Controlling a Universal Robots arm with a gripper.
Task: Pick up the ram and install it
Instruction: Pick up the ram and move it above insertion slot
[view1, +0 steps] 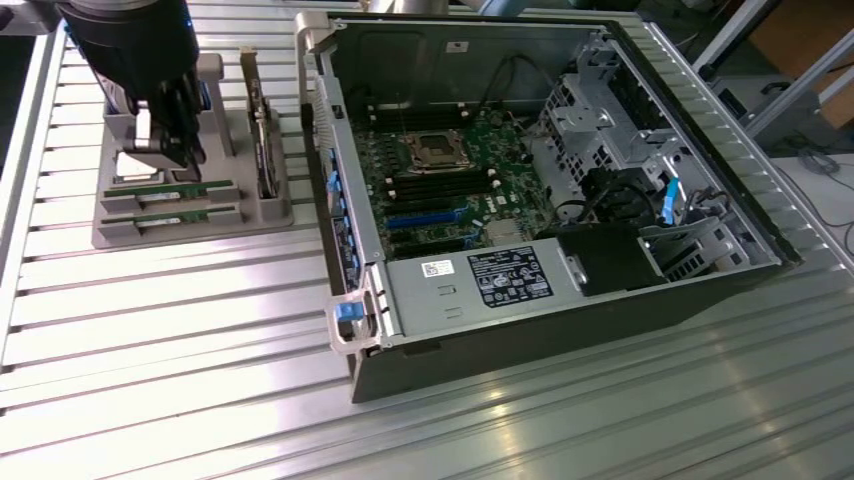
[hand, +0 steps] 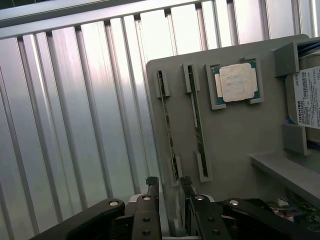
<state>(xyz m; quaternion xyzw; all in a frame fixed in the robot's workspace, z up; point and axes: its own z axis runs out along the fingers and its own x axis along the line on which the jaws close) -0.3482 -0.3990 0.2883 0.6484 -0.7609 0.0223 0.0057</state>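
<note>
The pincer (hand: 169, 186) hangs spread above the holder (hand: 235, 145), astride the ram (hand: 169, 135), which stands on edge in the slot by the holder's edge. A second stick (hand: 196, 117) stands just beside it, so a skewed descent could jab that stick or a slot wall, or tilt the thin board.

Exterior view. Bench (view1: 174, 330) at 6 o'clock of grey holder (view1: 127, 238): bare, wide passage. Strip between holder and computer case (view1: 534, 360), at the holder's 3 o'clock: narrow but open.

On the holder, two ram sticks (view1: 170, 189) stand on edge with a thin gap between them. Tall card (view1: 267, 140) on edge at their 2 o'clock. Pincer (view1: 178, 158) overhead, jaws spread, crowding the 12 o'clock side.

Case top open. Black slots (view1: 434, 187) inside are hemmed in:
- processor socket (view1: 434, 150) at 12
- power supply (view1: 481, 285) at 6
- cables (view1: 601, 200) and drive cage (view1: 587, 110) at 3
- case wall at 9
</note>
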